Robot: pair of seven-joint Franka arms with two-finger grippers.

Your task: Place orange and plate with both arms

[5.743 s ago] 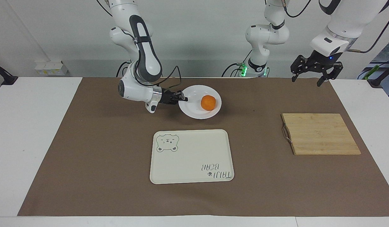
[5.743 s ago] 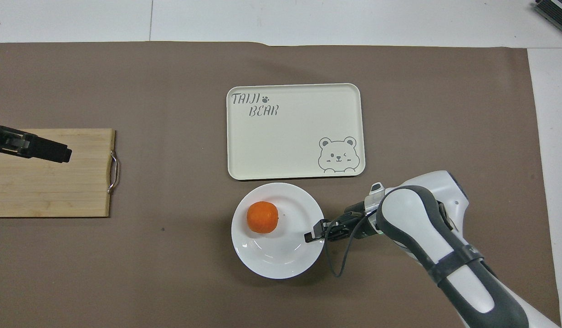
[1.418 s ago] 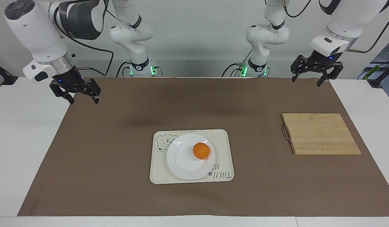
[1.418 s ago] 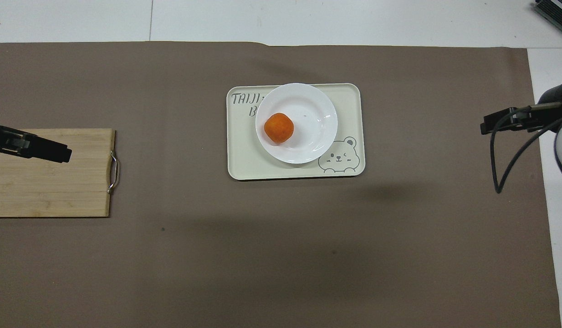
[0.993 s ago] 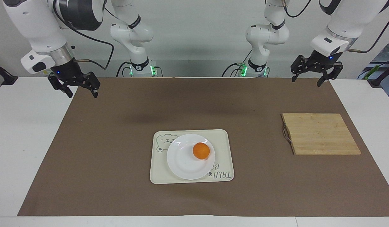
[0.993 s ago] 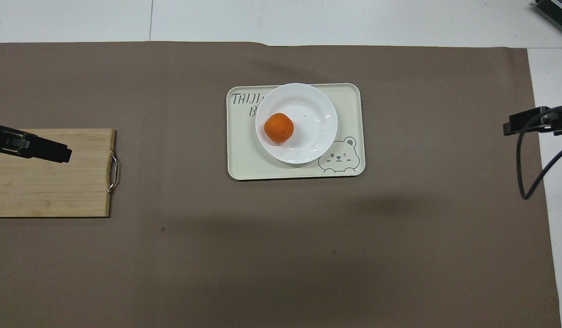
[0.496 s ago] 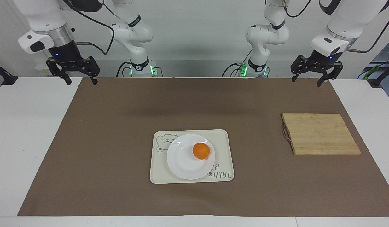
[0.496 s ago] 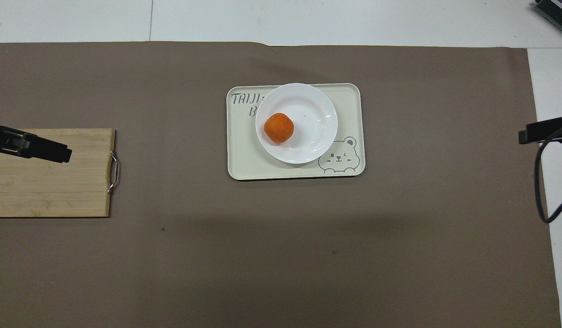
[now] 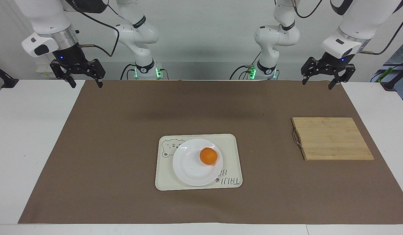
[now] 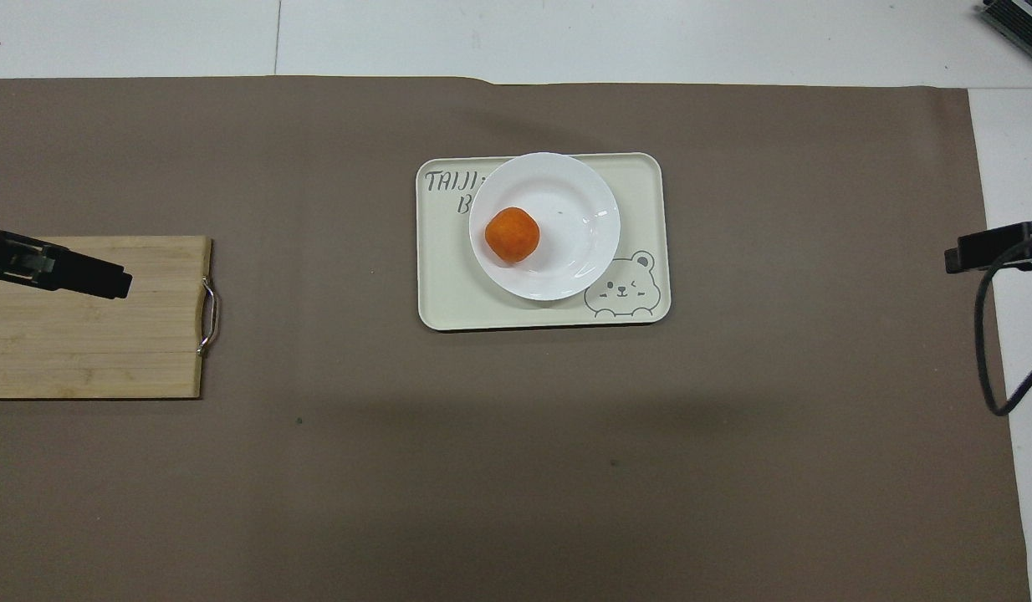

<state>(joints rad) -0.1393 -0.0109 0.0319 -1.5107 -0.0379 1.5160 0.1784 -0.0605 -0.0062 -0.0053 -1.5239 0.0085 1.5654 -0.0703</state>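
The orange (image 9: 208,156) (image 10: 512,235) lies on the white plate (image 9: 188,166) (image 10: 574,209). The plate rests on the cream bear tray (image 9: 231,143) (image 10: 650,209) in the middle of the brown mat. My right gripper (image 9: 85,83) (image 10: 968,253) hangs open and empty, raised near the mat's side edge at the right arm's end. My left gripper (image 9: 317,84) (image 10: 106,283) hangs open and empty, raised at the left arm's end of the table, and waits.
A bamboo cutting board (image 9: 332,138) (image 10: 89,334) with a metal handle lies on the mat toward the left arm's end. The brown mat (image 9: 123,130) covers most of the white table. A black cable (image 10: 988,368) hangs from the right arm.
The right arm has let go of the plate on the tray, pulled back and risen to the right arm's end of the table. The plate and the orange have moved onto the tray; the left arm has not moved lately.
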